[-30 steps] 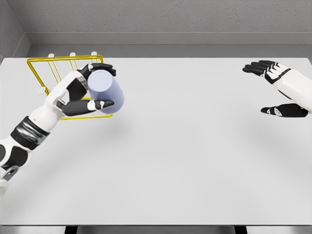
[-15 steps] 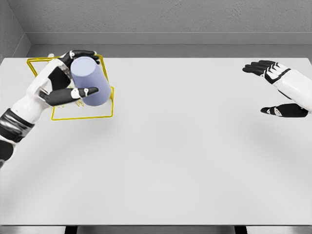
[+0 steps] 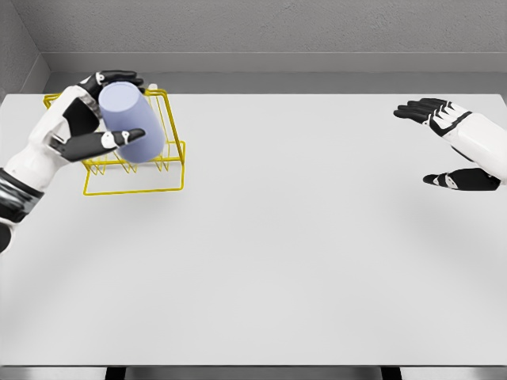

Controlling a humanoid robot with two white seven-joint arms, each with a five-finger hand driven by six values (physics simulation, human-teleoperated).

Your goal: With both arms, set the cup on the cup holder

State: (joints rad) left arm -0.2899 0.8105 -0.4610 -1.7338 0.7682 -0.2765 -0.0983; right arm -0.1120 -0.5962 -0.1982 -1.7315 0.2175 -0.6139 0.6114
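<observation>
A pale lavender cup (image 3: 131, 120) is held tilted, its flat base toward me, over the yellow wire cup holder (image 3: 170, 166) at the table's far left. My left hand (image 3: 99, 111) is shut on the cup, thumb below and fingers over the top. The cup hides the middle of the rack and its pegs. At the far right my right hand (image 3: 447, 142) hovers above the table with fingers spread and holds nothing.
The white table (image 3: 277, 253) stretches wide between the two arms. A grey wall runs along its back edge, close behind the rack. The table's front edge lies near the bottom of the view.
My left hand has carried the cup up and to the left, from in front of the rack to above it. The right hand has not moved.
</observation>
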